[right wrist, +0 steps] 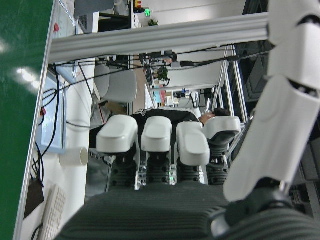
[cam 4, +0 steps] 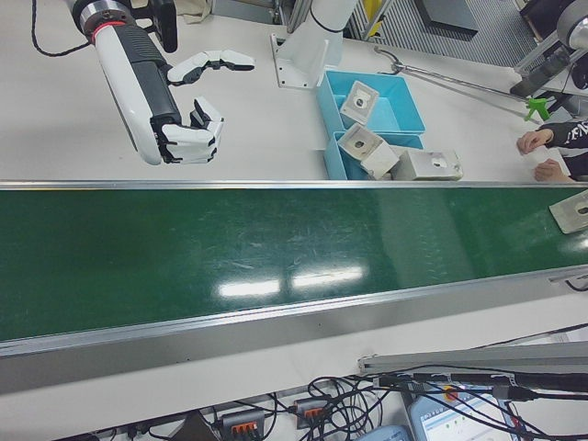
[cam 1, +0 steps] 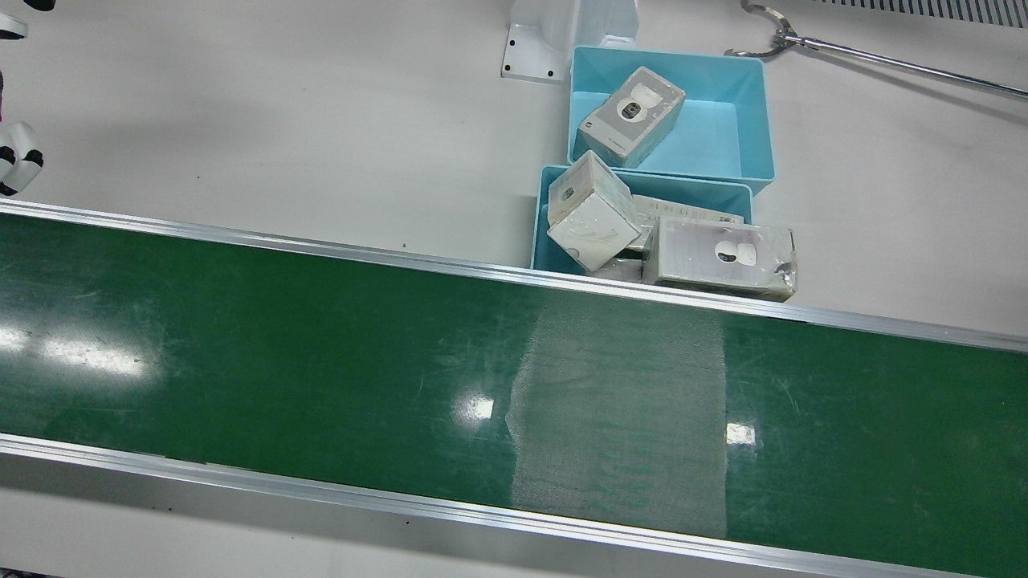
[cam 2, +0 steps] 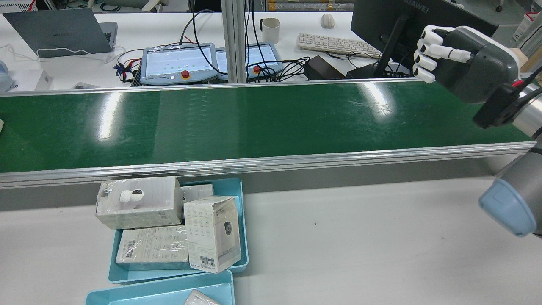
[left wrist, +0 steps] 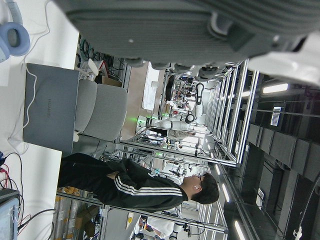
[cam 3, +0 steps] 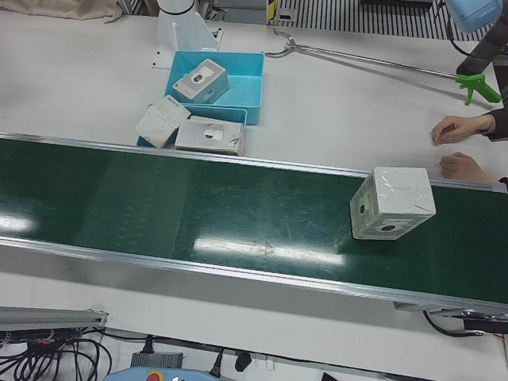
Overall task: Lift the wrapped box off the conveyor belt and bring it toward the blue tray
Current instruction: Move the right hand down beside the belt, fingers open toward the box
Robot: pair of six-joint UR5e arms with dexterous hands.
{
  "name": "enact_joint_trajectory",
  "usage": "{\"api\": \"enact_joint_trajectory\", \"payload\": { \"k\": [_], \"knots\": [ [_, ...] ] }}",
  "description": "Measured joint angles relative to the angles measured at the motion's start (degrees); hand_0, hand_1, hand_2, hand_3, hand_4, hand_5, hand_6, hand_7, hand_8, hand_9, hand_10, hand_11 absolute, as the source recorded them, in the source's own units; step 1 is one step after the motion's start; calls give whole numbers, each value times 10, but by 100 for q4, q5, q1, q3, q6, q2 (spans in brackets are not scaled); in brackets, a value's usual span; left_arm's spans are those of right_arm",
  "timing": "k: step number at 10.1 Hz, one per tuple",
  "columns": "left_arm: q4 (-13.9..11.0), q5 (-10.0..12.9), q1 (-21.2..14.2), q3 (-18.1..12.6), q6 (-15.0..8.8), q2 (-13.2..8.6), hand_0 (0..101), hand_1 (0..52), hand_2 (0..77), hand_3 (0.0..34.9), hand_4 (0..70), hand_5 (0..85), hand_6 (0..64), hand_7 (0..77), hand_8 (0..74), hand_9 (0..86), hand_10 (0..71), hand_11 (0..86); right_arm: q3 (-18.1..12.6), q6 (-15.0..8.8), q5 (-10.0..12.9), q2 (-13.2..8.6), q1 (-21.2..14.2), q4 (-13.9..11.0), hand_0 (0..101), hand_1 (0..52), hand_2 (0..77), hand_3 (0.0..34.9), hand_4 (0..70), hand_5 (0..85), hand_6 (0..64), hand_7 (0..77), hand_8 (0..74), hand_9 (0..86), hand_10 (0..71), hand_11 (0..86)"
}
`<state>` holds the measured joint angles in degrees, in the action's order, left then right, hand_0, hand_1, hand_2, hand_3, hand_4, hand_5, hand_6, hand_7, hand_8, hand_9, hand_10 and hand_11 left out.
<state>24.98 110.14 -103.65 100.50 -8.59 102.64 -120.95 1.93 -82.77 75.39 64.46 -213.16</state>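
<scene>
The wrapped box (cam 3: 393, 202) lies on the green conveyor belt (cam 3: 198, 206), far along it toward the robot's left side; it also shows at the edge of the right-front view (cam 4: 574, 211). Two blue trays (cam 1: 723, 136) stand beside the belt and hold other wrapped boxes (cam 1: 630, 116). My right hand (cam 2: 457, 55) hovers above the table's other end (cam 4: 165, 119), fingers bent, thumb spread, holding nothing. Of my left hand only the dark palm (left wrist: 175, 25) shows, with its fingers hidden.
A person's hands (cam 3: 460, 147) rest on the table near the box. A long metal grabber tool (cam 1: 843, 52) lies behind the trays. One box (cam 1: 723, 261) overhangs the nearer tray's (cam 1: 542, 217) rim next to the belt rail.
</scene>
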Motion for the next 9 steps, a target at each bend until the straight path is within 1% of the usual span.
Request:
{"api": "enact_joint_trajectory", "payload": {
  "k": [1, 2, 3, 4, 5, 6, 7, 8, 9],
  "knots": [
    [0, 0, 0, 0, 0, 0, 0, 0, 11, 0, 0, 11, 0, 5, 5, 0, 5, 0, 248, -13, -5, -201, -155, 241, 428, 22, 213, 10, 496, 676, 622, 704, 698, 704, 704, 698],
    [0, 0, 0, 0, 0, 0, 0, 0, 11, 0, 0, 11, 0, 5, 5, 0, 5, 0, 553, -23, -5, -342, -295, 603, 428, 22, 213, 10, 496, 676, 622, 704, 698, 704, 704, 698],
    [0, 0, 0, 0, 0, 0, 0, 0, 5, 0, 0, 5, 0, 5, 5, 0, 5, 0, 879, -31, -4, -427, -417, 1014, 502, 22, 235, 9, 344, 524, 611, 660, 524, 633, 535, 633],
    [0, 0, 0, 0, 0, 0, 0, 0, 5, 0, 0, 5, 0, 5, 5, 0, 5, 0, 1220, -37, -3, -504, -537, 1400, 532, 224, 289, 11, 273, 431, 562, 589, 453, 562, 458, 556],
    [0, 0, 0, 0, 0, 0, 0, 0, 11, 0, 0, 11, 0, 5, 5, 0, 5, 0, 1542, -40, -3, -631, -673, 1678, 533, 251, 284, 11, 235, 153, 420, 398, 262, 371, 262, 371],
    [0, 0, 0, 0, 0, 0, 0, 0, 5, 0, 0, 11, 0, 5, 5, 0, 5, 5, 1806, -45, -4, -834, -797, 1834, 525, 196, 235, 13, 213, 131, 338, 305, 153, 278, 262, 371],
    [0, 0, 0, 0, 0, 0, 0, 0, 5, 0, 0, 11, 0, 5, 5, 0, 5, 0, 2000, -51, 0, -1049, -889, 1912, 525, 196, 235, 13, 213, 131, 338, 305, 153, 278, 262, 371],
    [0, 0, 0, 0, 0, 0, 0, 0, 5, 0, 0, 11, 0, 5, 5, 0, 5, 0, 2112, -64, 15, -1187, -979, 1943, 525, 235, 218, 12, 153, 109, 245, 202, 16, 185, 16, 158],
    [0, 0, 0, 0, 0, 0, 0, 0, 11, 0, 0, 11, 0, 5, 5, 0, 5, 0, 2169, -82, 30, -1254, -1057, 1951, 518, 218, 218, 14, 104, 104, 136, 125, 0, 49, 54, 38]
  ]
}}
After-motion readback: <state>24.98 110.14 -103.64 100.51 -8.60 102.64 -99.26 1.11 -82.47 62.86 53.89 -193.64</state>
